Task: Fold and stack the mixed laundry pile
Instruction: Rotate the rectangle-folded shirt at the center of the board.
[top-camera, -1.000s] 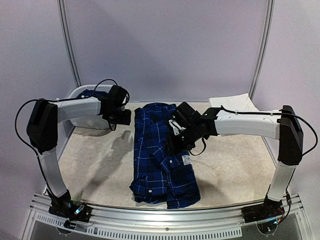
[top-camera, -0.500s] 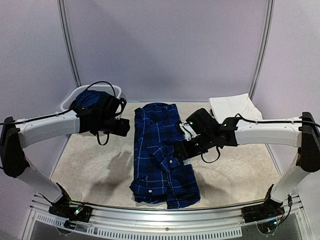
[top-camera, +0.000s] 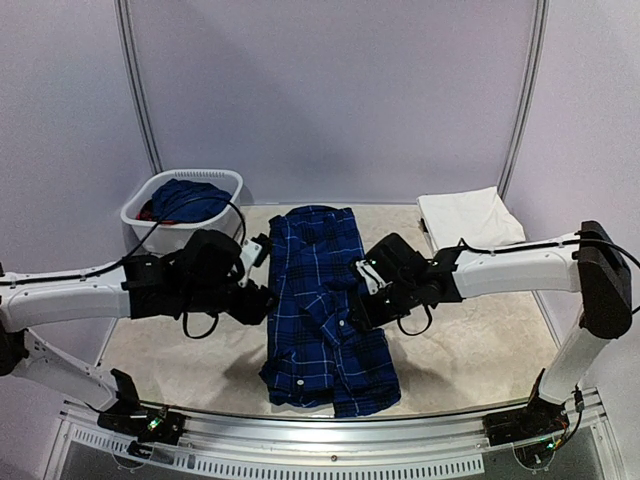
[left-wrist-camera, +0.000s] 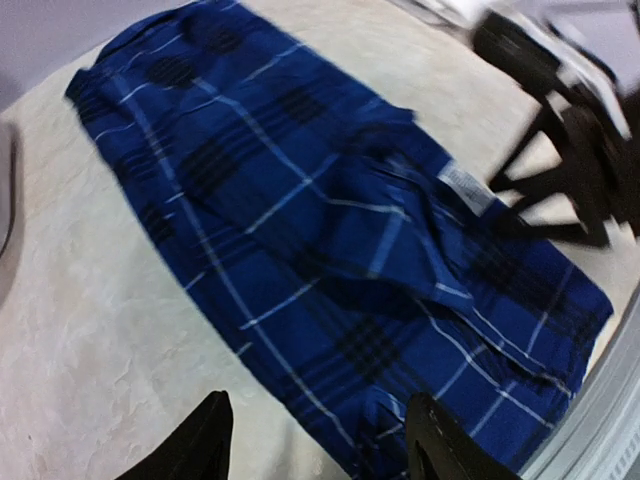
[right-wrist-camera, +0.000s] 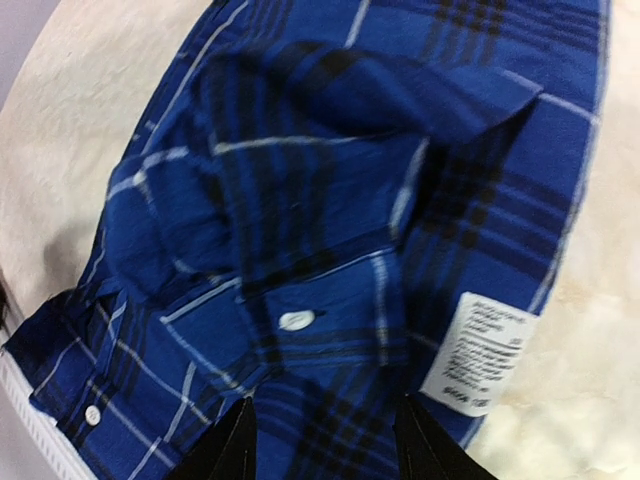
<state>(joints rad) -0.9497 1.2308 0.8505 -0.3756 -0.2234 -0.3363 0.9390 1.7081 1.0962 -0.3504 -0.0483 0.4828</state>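
A large navy plaid shirt (top-camera: 320, 300) lies lengthwise in the middle of the table, partly folded, with its lower half bunched. My left gripper (top-camera: 266, 300) hovers at the shirt's left edge. In the left wrist view the gripper (left-wrist-camera: 320, 445) stands open over the shirt (left-wrist-camera: 330, 230) hem and the bare table. My right gripper (top-camera: 350, 312) hovers over the shirt's right side. It is open (right-wrist-camera: 330, 440) above a button (right-wrist-camera: 298, 320) and a white care label (right-wrist-camera: 480, 350). A solid blue piece (top-camera: 190, 200) and a bit of red (top-camera: 148, 213) lie in the basket.
The oval white basket (top-camera: 140, 200) stands at the back left. A folded white garment (top-camera: 468, 215) lies at the back right corner. The metal rail (top-camera: 320, 455) runs along the near edge. Beige tabletop (top-camera: 190, 350) shows on both sides of the shirt.
My left arm has swung from the basket forward and up to the shirt's left edge, its jaws a little wider. My right gripper has shifted slightly down over the shirt.
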